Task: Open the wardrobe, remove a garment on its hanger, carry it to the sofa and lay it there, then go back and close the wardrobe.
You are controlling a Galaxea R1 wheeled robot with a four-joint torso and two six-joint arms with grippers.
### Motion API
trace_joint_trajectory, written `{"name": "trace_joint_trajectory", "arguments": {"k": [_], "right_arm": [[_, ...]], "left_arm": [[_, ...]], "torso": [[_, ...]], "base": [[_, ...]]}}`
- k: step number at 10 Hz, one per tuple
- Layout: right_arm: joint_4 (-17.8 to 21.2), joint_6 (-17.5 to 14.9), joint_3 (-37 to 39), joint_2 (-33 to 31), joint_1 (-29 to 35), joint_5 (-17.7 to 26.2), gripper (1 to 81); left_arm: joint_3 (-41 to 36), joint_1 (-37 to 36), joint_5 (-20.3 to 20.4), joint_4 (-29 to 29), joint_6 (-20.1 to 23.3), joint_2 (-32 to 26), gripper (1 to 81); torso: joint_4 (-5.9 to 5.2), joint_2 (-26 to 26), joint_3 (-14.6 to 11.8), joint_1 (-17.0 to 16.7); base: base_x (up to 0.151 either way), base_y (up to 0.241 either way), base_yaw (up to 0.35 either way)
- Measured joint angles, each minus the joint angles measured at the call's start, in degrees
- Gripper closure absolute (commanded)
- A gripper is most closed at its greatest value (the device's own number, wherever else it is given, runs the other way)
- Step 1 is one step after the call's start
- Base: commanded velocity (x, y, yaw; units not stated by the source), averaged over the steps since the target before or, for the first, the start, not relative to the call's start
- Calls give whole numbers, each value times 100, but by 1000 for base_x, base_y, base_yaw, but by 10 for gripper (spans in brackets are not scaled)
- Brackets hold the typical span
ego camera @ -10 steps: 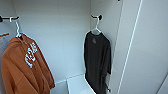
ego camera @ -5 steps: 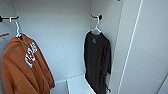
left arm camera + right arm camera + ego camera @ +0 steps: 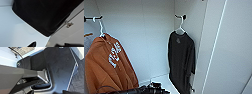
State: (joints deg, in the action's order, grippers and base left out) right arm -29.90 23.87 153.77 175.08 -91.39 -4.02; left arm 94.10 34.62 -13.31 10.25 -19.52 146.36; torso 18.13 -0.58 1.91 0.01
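Note:
The wardrobe (image 3: 146,30) stands open, its white inside and right door (image 3: 231,50) in the head view. The black garment (image 3: 181,60) hangs from a short hook at the right on a thin white hanger (image 3: 180,27). My left arm (image 3: 146,89) reaches in low at the wardrobe's bottom edge, left of the garment's hem. In the left wrist view the garment's hem (image 3: 45,16) hangs close ahead above the wardrobe floor (image 3: 15,32). My left gripper (image 3: 51,45) is open below the hem, with nothing between its dark fingertips (image 3: 32,44).
A rust-orange top with white print (image 3: 107,65) hangs on its own hanger from a short hook at the left. A metal hinge (image 3: 68,24) sits on the right door's edge. The right wrist view looks onto the robot's own dark body (image 3: 58,69).

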Motion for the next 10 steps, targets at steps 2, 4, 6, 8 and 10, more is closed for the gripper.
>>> {"name": "trace_joint_trajectory", "arguments": {"k": [2,4,6,8,10], "right_arm": [[0,0,0,2,0,1,10],[0,0,0,0,-1,0,10],[0,7,0,0,-4,-2,10],[0,16,0,2,-4,-2,10],[6,18,0,2,-4,-5,10]], "left_arm": [[-22,-445,76,-183,-539,33,10],[-33,-885,227,-279,-1226,102,10],[-68,-1282,463,-334,-2018,179,10],[-118,-1626,887,-361,-2558,223,10],[-138,-1949,976,-364,-2800,284,10]], "torso": [[0,0,2,0],[0,0,2,2],[0,2,5,2],[0,2,5,5],[0,2,5,5]], "base": [[0,0,0],[0,0,0],[0,0,0],[0,0,0],[0,0,0]]}}
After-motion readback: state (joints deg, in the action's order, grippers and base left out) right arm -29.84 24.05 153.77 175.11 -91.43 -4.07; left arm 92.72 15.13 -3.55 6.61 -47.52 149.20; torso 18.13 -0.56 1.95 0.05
